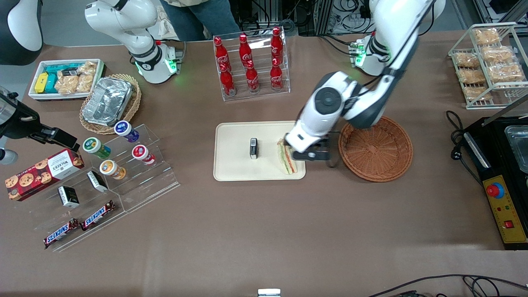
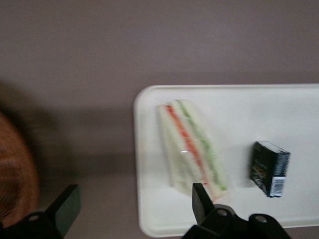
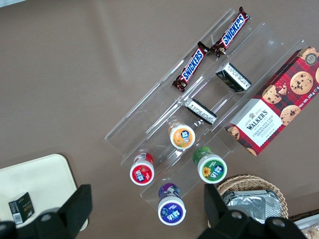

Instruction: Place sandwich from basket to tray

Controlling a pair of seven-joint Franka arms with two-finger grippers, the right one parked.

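On the cream tray [image 1: 235, 165], the sandwich [image 1: 287, 159] is lying flat near the edge closest to the round brown basket [image 1: 375, 148]. A small black box [image 1: 253, 148] is sitting beside it. The tool [image 2: 134, 204] is hanging just above, fingers spread wide, holding nothing.

White sandwich [image 2: 192, 149] striped red and green, cream tray [image 1: 235, 165], reddish-brown woven basket [image 1: 376, 149].
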